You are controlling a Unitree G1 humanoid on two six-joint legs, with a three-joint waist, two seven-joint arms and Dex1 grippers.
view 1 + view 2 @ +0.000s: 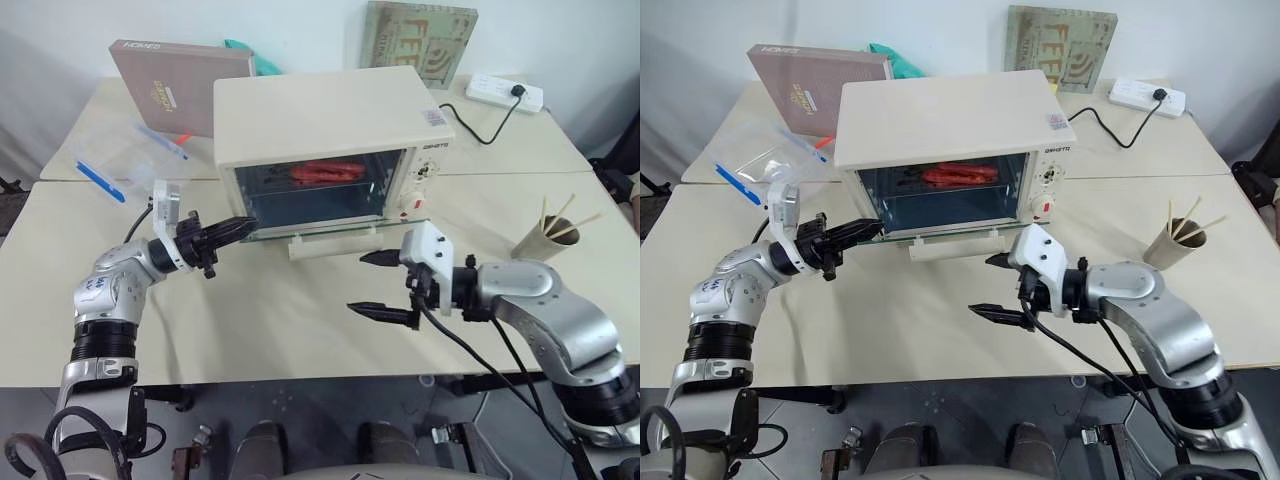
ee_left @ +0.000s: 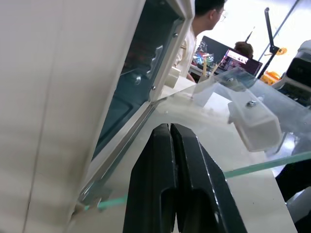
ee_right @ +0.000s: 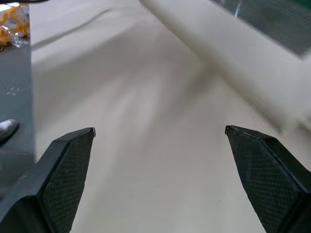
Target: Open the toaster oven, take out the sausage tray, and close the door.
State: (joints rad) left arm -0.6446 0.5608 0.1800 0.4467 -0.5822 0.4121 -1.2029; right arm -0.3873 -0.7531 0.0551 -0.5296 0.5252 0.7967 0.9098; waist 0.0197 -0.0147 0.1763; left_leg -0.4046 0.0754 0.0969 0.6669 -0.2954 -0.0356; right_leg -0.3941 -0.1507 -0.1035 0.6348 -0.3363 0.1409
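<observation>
Door [image 1: 318,231] only partly open; sausage tray [image 1: 325,172] inside toaster oven [image 1: 330,125].
Left wrist view: people beyond. Left gripper [image 1: 246,227] pinched shut at door's left corner; right gripper [image 1: 372,284] wide, empty.

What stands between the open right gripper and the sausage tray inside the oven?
The glass door, only partly open. The sausage tray sits behind it on the rack, above and beyond the right gripper.

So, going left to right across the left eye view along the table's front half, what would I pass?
Left gripper, jaws shut → door handle of the open door → right gripper, jaws wide open → paper cup of sticks.
</observation>
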